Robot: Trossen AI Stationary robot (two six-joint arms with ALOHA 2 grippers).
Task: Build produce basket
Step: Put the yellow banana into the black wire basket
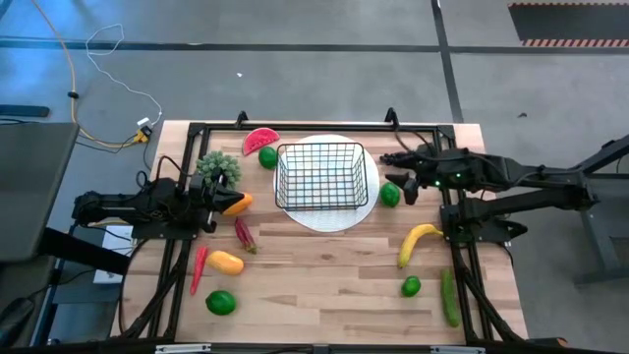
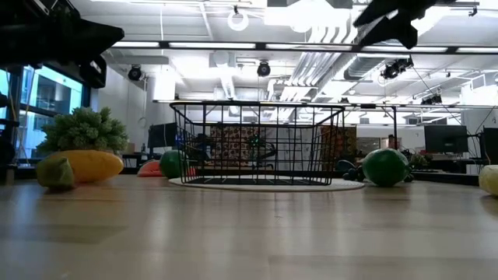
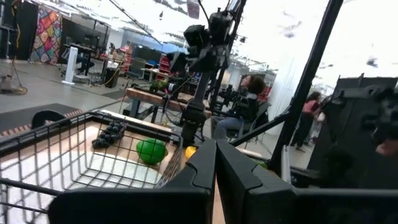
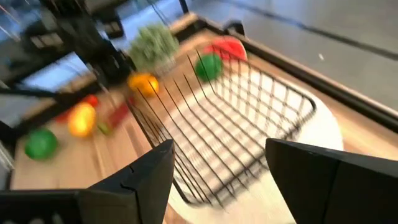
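wire basket (image 1: 326,177) on white plate (image 1: 329,218), top open, interior bare: free entry from above. left flank crowded: lime (image 1: 267,157), watermelon slice (image 1: 260,141), left hand (image 1: 218,202) near orange fruit (image 1: 237,204). right flank: lime (image 1: 390,194) just beside plate, right hand (image 1: 405,175) nearby. bench (image 1: 324,285) strip in front of plate clear between dark red vegetable (image 1: 244,234) and banana (image 1: 418,242).

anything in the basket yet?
No. In the high view the basket shows only the white plate through its wire grid; all produce lies outside on the table.
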